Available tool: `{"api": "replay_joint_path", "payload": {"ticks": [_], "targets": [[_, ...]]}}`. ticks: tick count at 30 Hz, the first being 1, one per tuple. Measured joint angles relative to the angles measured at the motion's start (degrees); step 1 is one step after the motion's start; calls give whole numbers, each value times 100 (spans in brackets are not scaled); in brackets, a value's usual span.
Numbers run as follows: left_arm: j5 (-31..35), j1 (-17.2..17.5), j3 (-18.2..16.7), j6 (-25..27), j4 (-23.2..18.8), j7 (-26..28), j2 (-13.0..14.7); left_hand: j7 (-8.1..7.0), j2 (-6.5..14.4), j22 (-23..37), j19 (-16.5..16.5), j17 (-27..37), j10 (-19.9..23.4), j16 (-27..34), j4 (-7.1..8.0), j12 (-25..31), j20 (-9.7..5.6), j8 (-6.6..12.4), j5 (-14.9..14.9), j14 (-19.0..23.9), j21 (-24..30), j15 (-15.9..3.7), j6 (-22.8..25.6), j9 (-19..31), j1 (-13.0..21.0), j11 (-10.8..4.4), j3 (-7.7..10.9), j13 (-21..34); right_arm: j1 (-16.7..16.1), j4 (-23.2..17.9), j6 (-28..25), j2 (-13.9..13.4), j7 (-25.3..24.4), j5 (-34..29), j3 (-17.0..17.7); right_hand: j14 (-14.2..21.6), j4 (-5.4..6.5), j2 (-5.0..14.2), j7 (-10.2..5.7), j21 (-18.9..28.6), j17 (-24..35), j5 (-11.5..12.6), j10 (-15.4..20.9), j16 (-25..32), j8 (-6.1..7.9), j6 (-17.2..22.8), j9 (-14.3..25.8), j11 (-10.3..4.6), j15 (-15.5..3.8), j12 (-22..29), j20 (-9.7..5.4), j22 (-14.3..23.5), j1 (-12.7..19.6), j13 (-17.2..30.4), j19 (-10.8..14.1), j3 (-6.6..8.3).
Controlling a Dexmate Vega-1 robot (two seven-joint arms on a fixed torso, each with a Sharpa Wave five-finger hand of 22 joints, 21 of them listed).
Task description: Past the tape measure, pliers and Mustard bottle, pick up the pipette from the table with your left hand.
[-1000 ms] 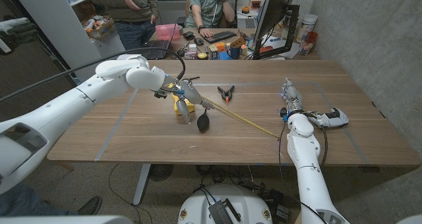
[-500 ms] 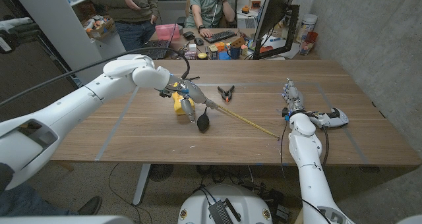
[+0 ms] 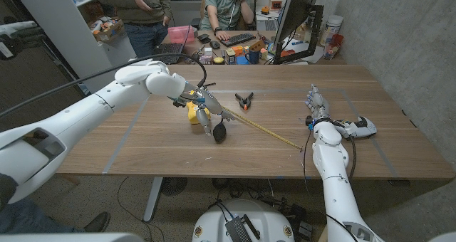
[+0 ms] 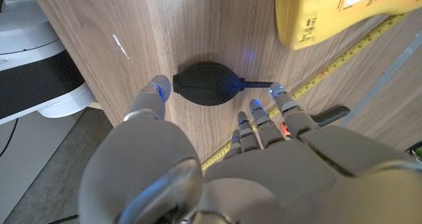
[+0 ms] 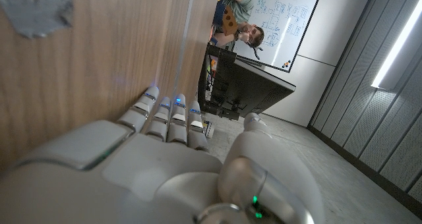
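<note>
My left hand (image 4: 217,165) hovers spread and holding nothing just above the pipette (image 4: 210,91), thumb beside the black bulb's rounded end and fingers (image 4: 280,109) near its thin tip, so I judge the grasp needs mostly a short drop and a close. The pipette lies on the wooden table (image 3: 178,149) left of centre and toward the near edge, its long axis running across my palm, between the Mustard bottle (image 3: 194,112) and the yellow blade of the tape measure (image 3: 267,130); the pliers (image 3: 244,99) sit farther toward the far edge. My right hand (image 3: 314,103) stands open near the right edge, well apart from the pipette, so the left is far nearer.
</note>
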Motion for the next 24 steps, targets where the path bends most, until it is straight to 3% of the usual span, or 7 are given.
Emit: {"api": "replay_joint_path", "payload": {"ticks": [6,9,11,15,17,19,24], "targets": [[-36,18,57,75,-4,-97,-16,-8,0,0,12,0,1,0,-6,0,12,11,22,46,0,-26,28,0,0,-1,-39,0,-11,10,-1,15,-1,0,31,0,24,38,0,1,0,0,-31,0,0,0,0,-31,0,0,39,2,-38,0,41,-24],[-41,28,86,109,-4,-127,-34,-18,0,0,168,0,69,75,-17,58,122,11,52,208,53,-34,76,-2,0,-5,-129,1,-16,38,16,19,0,10,46,0,23,39,0,1,0,0,-31,0,0,0,0,-31,-1,0,39,7,-38,0,40,-24],[-41,37,107,151,-4,-149,-52,-63,13,6,566,-1,259,150,-35,156,183,79,113,499,169,-63,230,0,90,-40,-255,9,-20,69,39,23,5,24,59,0,24,39,0,1,0,0,-31,0,0,0,0,-31,-1,0,41,8,-38,0,38,-23],[-47,60,143,285,1,-198,-100,-182,-5,13,1921,42,819,328,-75,475,194,214,174,1455,501,-160,741,12,707,-162,-593,107,-34,120,73,27,16,52,92,0,24,39,0,2,0,0,-31,0,0,0,0,-31,-1,0,52,11,-37,0,27,-23],[-66,75,165,406,2,-245,-138,-228,-15,4,2646,92,1168,440,-79,695,62,263,173,2050,641,-211,1029,29,1123,-201,-804,188,-43,146,94,32,23,72,110,0,24,39,0,2,0,0,-30,0,0,0,0,-31,-1,0,52,11,-37,0,27,-23],[-67,91,174,524,-4,-258,-153,-294,16,6,3081,155,1540,576,-71,912,-127,353,121,2586,700,-260,1371,55,1465,-263,-943,273,-55,165,106,37,27,83,130,1,23,39,0,4,0,0,-30,0,0,0,0,-31,-1,0,52,17,-37,0,27,-23],[1,170,184,779,-89,-175,-182,-433,159,112,4078,374,2761,1081,-40,1603,-776,786,-94,4199,986,-592,2816,116,2379,-459,-989,593,-88,189,141,45,37,115,175,-1,-1,39,-1,13,0,0,-30,0,0,-1,0,-31,-3,0,74,14,-37,0,49,-48]]}}
